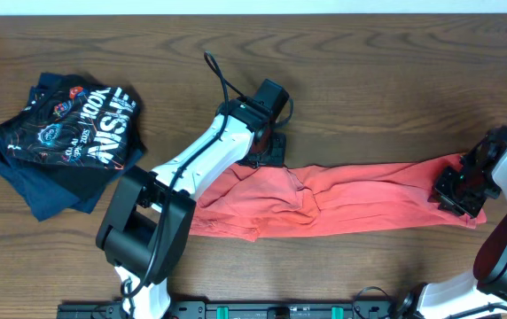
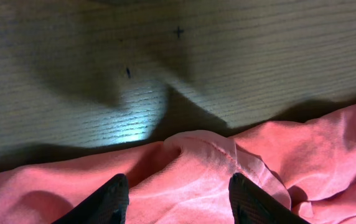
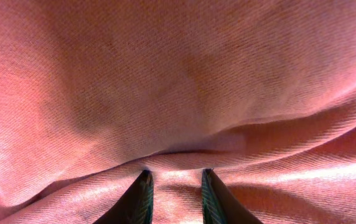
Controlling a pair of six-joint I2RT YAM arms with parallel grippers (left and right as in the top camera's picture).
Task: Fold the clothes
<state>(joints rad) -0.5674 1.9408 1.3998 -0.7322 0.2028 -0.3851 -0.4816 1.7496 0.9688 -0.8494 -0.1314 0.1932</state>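
Little is folded yet, we judge: our red shirt (image 1: pixel 351 199) lies bunched in a long strip on the tabletop (image 1: pixel 369 80). Our left tool (image 2: pixel 178 186) hangs open over it; our right tool (image 3: pixel 175 186) rests part open on its end

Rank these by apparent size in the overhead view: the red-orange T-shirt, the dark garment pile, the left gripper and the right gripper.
1. red-orange T-shirt, stretched into a long band across the table.
2. dark garment pile, clearly smaller than the shirt.
3. left gripper and right gripper: they look alike, so I don't rank them.
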